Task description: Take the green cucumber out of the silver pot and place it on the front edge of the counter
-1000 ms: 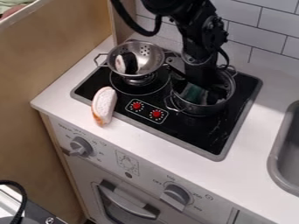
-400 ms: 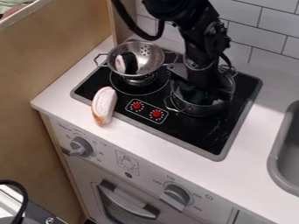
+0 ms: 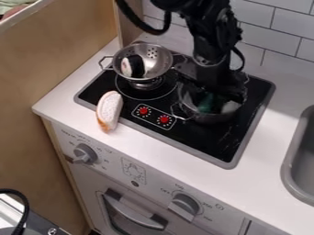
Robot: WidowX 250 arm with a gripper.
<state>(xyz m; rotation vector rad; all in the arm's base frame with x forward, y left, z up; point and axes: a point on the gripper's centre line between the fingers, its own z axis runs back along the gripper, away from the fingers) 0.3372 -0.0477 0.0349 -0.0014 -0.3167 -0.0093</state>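
A black robot arm comes down from the top edge, its gripper (image 3: 215, 98) lowered into a metal pot (image 3: 211, 118) at the right of a black stovetop (image 3: 184, 143). Whether the claw is open or closed, I cannot tell. A dark green item (image 3: 208, 103) sits in the pot, by the gripper. Left of the pot, a steel colander (image 3: 160, 58) holds a black-and-white piece (image 3: 133, 66); bread (image 3: 109, 109) lies across the stovetop's front edge.

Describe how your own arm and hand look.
My arm is black, built of chunky, jointed sections with angular housings and a rounded, shiny part above the hand. The hand is black too, its finer shape hard to make out against the dark surroundings. A thick black cable loops out on one side, a thinner one on the other.
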